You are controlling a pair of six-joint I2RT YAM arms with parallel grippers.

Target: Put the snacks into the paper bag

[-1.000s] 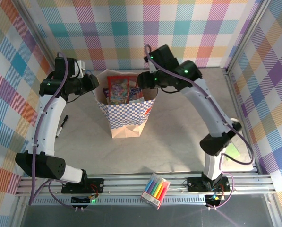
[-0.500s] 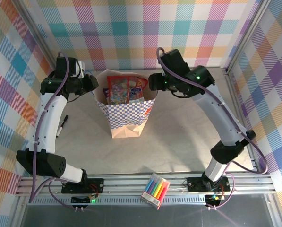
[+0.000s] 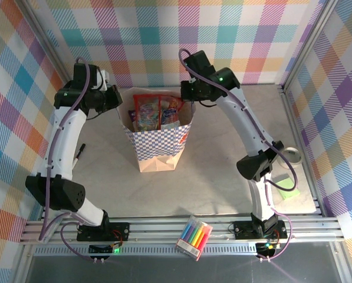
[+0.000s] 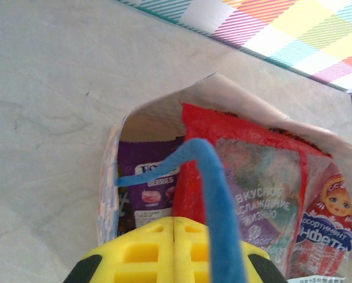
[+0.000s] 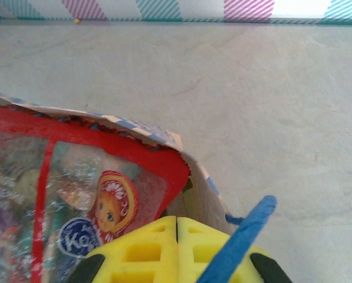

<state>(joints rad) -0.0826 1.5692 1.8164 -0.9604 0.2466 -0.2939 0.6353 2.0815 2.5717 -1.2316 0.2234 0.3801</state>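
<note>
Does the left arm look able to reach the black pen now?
Probably yes: the black pen lies uncovered on the table beside the left arm. The left gripper is shut at the paper bag rim, so it must draw back and open first.

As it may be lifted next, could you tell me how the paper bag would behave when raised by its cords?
The paper bag would probably sway, as its blue cord handle looks limp. Its thin walls may crumple. The snacks standing inside could make it tippy.

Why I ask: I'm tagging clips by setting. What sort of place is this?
Likely a robot test cell: colourful plaid walls enclose a grey tabletop, with a silver aluminium rail along its near edge.
</note>
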